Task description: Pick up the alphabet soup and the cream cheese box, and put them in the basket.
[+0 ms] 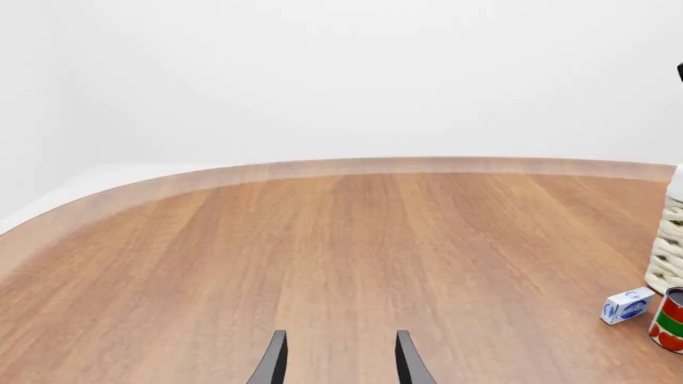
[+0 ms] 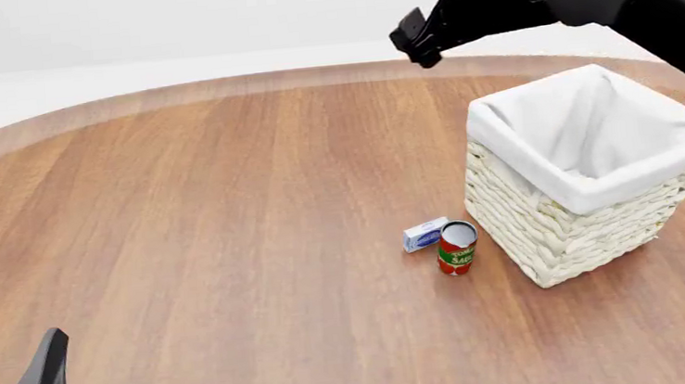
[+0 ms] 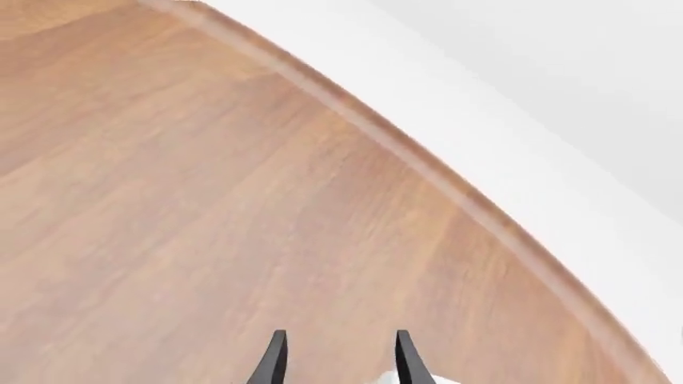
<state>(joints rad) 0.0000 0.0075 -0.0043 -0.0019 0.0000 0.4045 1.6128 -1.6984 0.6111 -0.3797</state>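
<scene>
The cream cheese box point(image 2: 426, 234) lies on the wooden table just left of the basket point(image 2: 569, 228); in the left wrist view the cream cheese box point(image 1: 626, 306) shows beside the basket's wicker wall point(image 1: 668, 248). The alphabet soup is not in view. My left gripper point(image 2: 10, 359) sits low at the near left edge, far from the box, open and empty; the left wrist view shows the left gripper point(image 1: 341, 336) with spread fingers. My right gripper point(image 2: 414, 39) hangs high over the table's far side, behind the basket. Seen from its own wrist, the right gripper point(image 3: 337, 338) is open with nothing between its fingers.
A red and green can point(image 2: 457, 248) stands upright touching or nearly touching the box, close to the basket's near left corner; the same can point(image 1: 670, 320) is cut off in the left wrist view. The table's curved far edge point(image 2: 246, 81) runs behind everything.
</scene>
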